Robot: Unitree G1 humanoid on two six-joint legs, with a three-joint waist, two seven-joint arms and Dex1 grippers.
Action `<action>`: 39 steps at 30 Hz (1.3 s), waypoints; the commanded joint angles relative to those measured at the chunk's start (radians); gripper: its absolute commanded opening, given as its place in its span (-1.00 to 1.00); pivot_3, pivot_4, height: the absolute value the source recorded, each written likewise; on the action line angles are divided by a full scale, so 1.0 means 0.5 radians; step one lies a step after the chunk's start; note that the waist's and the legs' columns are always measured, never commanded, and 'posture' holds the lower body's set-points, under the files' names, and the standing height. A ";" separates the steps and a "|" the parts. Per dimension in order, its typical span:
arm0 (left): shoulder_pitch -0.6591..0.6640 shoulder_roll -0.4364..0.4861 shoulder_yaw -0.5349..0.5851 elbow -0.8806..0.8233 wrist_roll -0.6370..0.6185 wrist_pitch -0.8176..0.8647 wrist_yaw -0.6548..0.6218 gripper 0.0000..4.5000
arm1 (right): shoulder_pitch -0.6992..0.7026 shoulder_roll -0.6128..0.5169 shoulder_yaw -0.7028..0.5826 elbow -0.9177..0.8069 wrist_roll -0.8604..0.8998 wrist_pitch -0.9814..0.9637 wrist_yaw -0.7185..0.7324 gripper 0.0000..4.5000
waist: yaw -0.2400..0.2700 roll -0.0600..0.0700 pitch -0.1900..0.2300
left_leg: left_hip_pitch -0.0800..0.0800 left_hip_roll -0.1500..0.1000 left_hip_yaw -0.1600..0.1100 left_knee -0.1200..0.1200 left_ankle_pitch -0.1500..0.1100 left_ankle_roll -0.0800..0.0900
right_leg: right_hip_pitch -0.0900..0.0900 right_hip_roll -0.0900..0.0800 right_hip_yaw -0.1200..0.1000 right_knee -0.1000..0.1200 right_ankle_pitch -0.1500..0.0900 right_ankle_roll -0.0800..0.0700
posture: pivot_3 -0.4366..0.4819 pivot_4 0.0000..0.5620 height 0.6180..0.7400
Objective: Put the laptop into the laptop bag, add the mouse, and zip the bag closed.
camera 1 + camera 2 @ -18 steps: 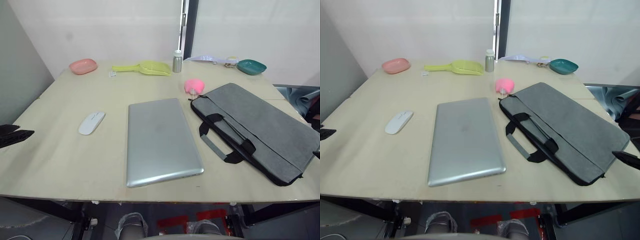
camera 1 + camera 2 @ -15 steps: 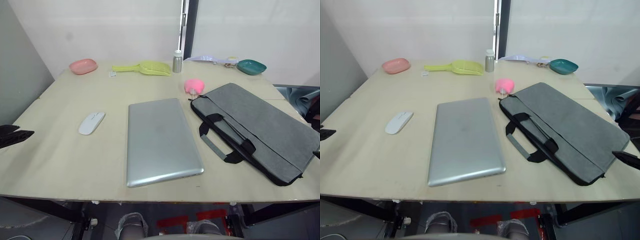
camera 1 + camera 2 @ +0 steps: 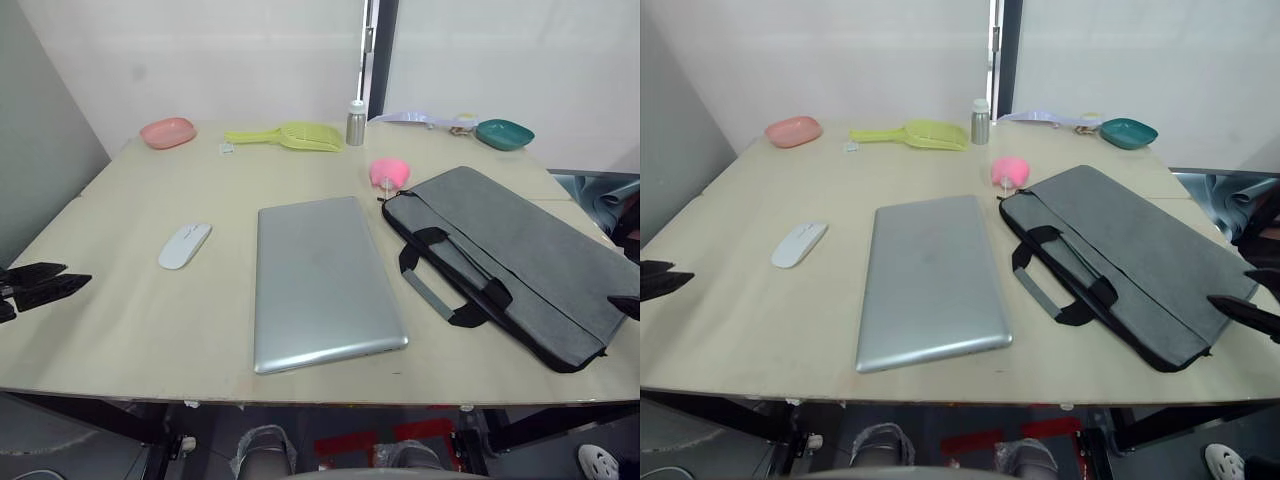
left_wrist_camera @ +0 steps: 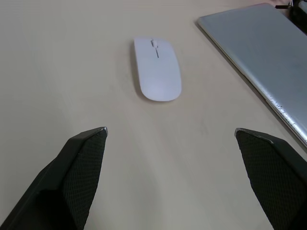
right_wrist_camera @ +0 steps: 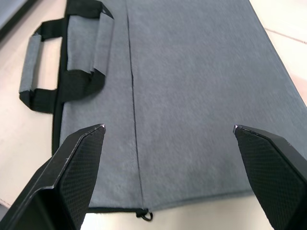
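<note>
**Both grippers open, laptop and mouse lying outside the bag**

We see the silver-grey laptop [image 3: 325,282] lying flat and closed near the middle of the pale wooden table [image 3: 150,330]. The white mouse [image 3: 184,245] rests at about 9 o'clock from the laptop, apart from it. The grey laptop bag [image 3: 510,260] lies flat at 3 o'clock from the laptop, just beside it, with its 2 black-and-grey handles [image 3: 450,285] turned toward the laptop.

Our left gripper [image 4: 182,143] hovers over the bare table at about 7 o'clock from the mouse, its 2 black fingers [image 4: 72,177] spread wide, holding nothing. In the left wrist view the mouse sits ahead between the fingertips, with the laptop's edge to one side.

Our right gripper [image 5: 168,139] hovers over the bag's end nearest us, fingers [image 5: 268,167] likewise spread wide and empty. The right wrist view shows the bag's seam line and a small zip pull [image 5: 142,214] at its edge.

Along the far side of the table we see a pink oval dish [image 3: 166,131], a yellow-green scoop [image 3: 290,135], a small metal bottle [image 3: 355,122] and a teal dish [image 3: 503,133]. A pink plush toy [image 3: 388,172] sits at 12 o'clock from the bag's far corner, touching or nearly touching it.
</note>
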 commanded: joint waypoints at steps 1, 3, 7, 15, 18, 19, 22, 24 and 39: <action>-0.013 -0.010 0.067 -0.190 -0.085 0.063 0.019 1.00 | -0.039 0.008 -0.022 -0.139 0.077 0.049 -0.041 0.98 | -0.001 0.000 0.000 | 0.000 0.000 0.000 0.000 0.000 0.000 | 0.000 0.000 0.000 0.000 0.000 0.000 | -0.05 -0.47 1.00; -0.062 -0.035 0.069 -0.265 -0.132 0.125 0.059 1.00 | -0.083 0.008 0.004 -0.199 0.104 0.075 -0.084 0.98 | -0.001 0.000 0.000 | 0.000 0.000 0.000 0.000 0.000 0.000 | 0.000 0.000 0.000 0.000 0.000 0.000 | -0.05 -0.47 1.00; -0.168 -0.166 0.123 -0.517 -0.342 0.355 0.211 1.00 | -0.296 0.002 0.084 -0.374 0.263 0.215 -0.219 0.98 | -0.005 0.001 0.000 | 0.001 0.000 0.000 0.002 0.000 0.000 | 0.000 0.000 0.000 0.002 0.000 0.000 | -0.05 -0.47 1.00; -0.071 -0.575 0.237 -1.247 -0.891 0.961 0.673 1.00 | -0.611 0.063 0.488 -0.861 0.574 0.422 -0.446 0.98 | -0.010 0.001 0.000 | -0.003 0.000 -0.001 0.005 0.001 0.000 | -0.002 0.001 0.000 0.007 0.000 -0.001 | -0.05 -0.47 1.00; 0.065 -0.639 0.215 -1.432 -0.920 0.947 0.709 1.00 | -0.699 0.111 0.640 -0.982 0.666 0.463 -0.536 0.98 | -0.010 0.001 0.000 | -0.007 0.000 -0.003 0.006 0.001 0.000 | -0.004 0.002 -0.001 0.007 0.000 -0.001 | -0.05 -0.47 1.00; 0.089 -0.658 0.204 -1.458 -0.918 0.927 0.732 1.00 | -0.732 0.133 0.707 -0.996 0.667 0.466 -0.579 0.98 | -0.011 0.001 0.000 | -0.007 0.000 -0.002 0.006 0.001 0.000 | -0.004 0.001 -0.001 0.006 0.000 -0.001 | -0.05 -0.47 1.00; 0.143 -0.723 0.149 -1.522 -0.889 0.864 0.791 1.00 | -0.800 0.187 0.926 -0.942 0.550 0.428 -0.680 0.98 | -0.008 0.000 -0.001 | -0.006 0.000 -0.003 0.006 0.001 0.000 | -0.003 0.001 -0.001 0.006 0.000 -0.001 | -0.05 -0.47 1.00; 0.133 -0.778 0.103 -1.517 -0.897 0.900 0.895 1.00 | -0.888 0.241 1.095 -0.850 0.441 0.399 -0.776 0.74 | -0.007 0.000 0.000 | -0.006 0.000 -0.004 0.007 0.001 0.000 | -0.002 0.001 -0.001 0.006 0.000 0.000 | -0.05 -0.47 1.00; -0.653 -0.851 -0.161 -0.433 -0.912 1.779 1.395 1.00 | -1.672 0.529 2.204 0.065 -0.638 -0.434 -0.631 -0.98 | -0.022 0.000 -0.001 | -0.012 -0.001 -0.009 0.014 0.002 -0.002 | -0.006 0.003 -0.002 0.014 0.001 0.001 | -0.05 -0.47 1.00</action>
